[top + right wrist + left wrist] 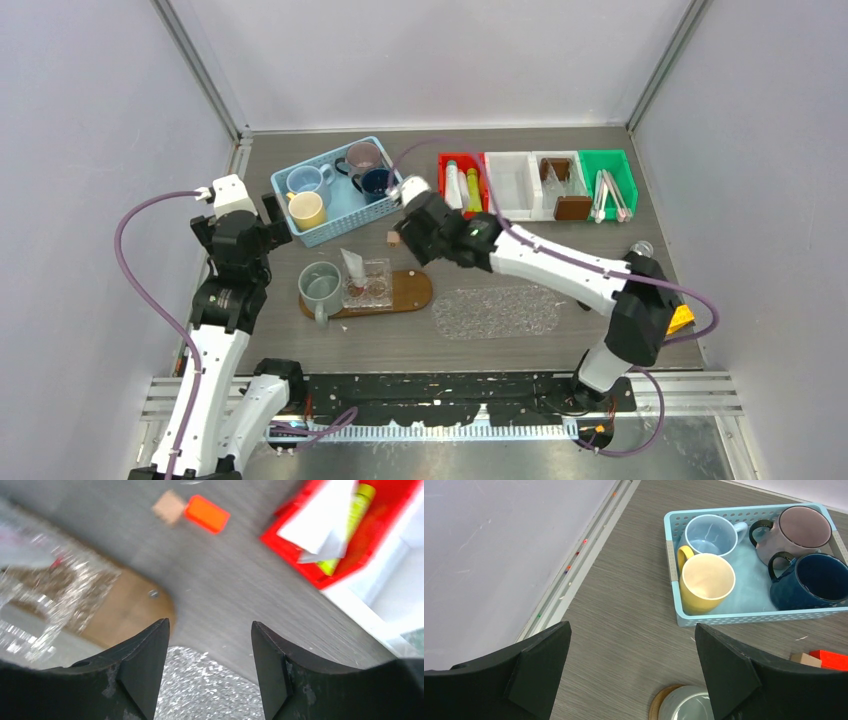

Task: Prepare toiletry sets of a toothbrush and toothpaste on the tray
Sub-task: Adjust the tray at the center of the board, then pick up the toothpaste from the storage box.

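Between pale walls (90,120), grey woodgrain table (420,350)

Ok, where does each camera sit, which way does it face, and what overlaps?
Top external: above and behind the bases, looking down on the table; left arm and right arm show.
Left wrist: on the left arm, looking forward and down past the open left hand at the blue basket of mugs.
Right wrist: on the right arm, looking down past the open right hand at the end of the wooden tray and the red bin; blurred.
Shared: top view also shows basket, tray and bin.
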You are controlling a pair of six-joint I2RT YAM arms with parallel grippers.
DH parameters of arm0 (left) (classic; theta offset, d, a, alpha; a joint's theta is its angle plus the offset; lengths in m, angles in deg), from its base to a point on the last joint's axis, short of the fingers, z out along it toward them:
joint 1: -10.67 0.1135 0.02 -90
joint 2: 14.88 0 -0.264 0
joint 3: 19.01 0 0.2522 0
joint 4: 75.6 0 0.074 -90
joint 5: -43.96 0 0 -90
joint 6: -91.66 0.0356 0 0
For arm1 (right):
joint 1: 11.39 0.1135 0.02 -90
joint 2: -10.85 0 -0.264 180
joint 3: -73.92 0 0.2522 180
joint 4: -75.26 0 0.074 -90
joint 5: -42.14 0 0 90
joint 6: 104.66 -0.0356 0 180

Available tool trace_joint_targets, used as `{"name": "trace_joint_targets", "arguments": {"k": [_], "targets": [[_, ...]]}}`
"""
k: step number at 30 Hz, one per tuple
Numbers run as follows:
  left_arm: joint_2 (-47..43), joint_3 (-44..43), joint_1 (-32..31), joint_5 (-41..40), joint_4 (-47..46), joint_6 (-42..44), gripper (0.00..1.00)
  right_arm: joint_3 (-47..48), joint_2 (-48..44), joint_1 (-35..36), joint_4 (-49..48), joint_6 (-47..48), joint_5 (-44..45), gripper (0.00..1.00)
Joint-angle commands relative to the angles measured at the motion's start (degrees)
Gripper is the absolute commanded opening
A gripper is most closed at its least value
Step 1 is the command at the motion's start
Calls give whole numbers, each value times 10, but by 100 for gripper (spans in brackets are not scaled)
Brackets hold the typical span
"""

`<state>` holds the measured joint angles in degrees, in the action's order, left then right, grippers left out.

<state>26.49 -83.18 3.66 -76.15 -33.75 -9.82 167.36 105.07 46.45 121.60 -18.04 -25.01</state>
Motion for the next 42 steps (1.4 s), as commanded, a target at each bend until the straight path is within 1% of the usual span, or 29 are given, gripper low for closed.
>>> {"name": "trace_joint_targets", "arguments": {"k": [1, 4, 8, 11, 15, 20, 21, 26, 30, 34, 36, 42], "targets": [[-9, 1, -3, 4, -21, 6, 99, 2, -43, -89, -31, -61, -24, 67], [-10, 1, -3, 5, -21, 5, 99, -1, -42, -146, -65, -123, -38, 66], [-12, 1, -4, 7, -22, 5, 99, -17, -28, -196, -124, -228, -62, 66], [-12, 1, -5, 8, -22, 5, 99, -41, -11, -214, -184, -304, -66, 66], [-12, 2, -8, 10, -23, 5, 99, -62, 18, -229, -237, -374, -52, 66], [-15, 2, -10, 13, -23, 5, 99, -87, 46, -233, -291, -446, -10, 57], [-15, 2, -10, 14, -23, 5, 99, -96, 49, -233, -309, -453, -6, 55], [-14, 2, -14, 18, -24, 5, 99, -108, 70, -233, -338, -501, 26, 50], [-14, 2, -16, 21, -24, 4, 99, -110, 87, -233, -356, -515, 40, 47], [-14, 2, -18, 22, -25, 4, 99, -103, 105, -236, -355, -530, 37, 46], [-12, 2, -19, 22, -24, 4, 99, -97, 112, -236, -342, -541, 37, 44], [-12, 1, -22, 24, -24, 4, 99, -122, 94, -237, -346, -550, 29, 42]]}}
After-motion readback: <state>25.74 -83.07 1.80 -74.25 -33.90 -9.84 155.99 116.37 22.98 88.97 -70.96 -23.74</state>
